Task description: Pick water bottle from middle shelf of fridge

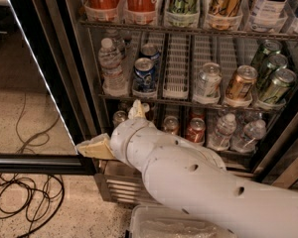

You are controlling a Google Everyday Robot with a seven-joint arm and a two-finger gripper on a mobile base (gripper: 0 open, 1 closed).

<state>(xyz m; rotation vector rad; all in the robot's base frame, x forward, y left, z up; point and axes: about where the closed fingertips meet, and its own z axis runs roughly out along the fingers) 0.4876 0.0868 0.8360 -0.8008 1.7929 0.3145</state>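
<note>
The water bottle [111, 63] is clear with a white cap. It stands upright at the left end of the middle shelf [179, 103] of the open fridge [84, 93]. A blue can [144, 74] is beside it on the right. My gripper [102, 140], cream-coloured at the end of the thick white arm [198, 187], is below and in front of the middle shelf, at the fridge's lower left. It is under the bottle and well apart from it, and holds nothing that I can see.
The black-framed glass door [44, 83] stands open on the left. Several cans [238, 83] fill the shelf's right side. Two small bottles [221, 130] and cans are on the lower shelf. A clear plastic bin [179, 224] and cables [25, 197] lie on the floor.
</note>
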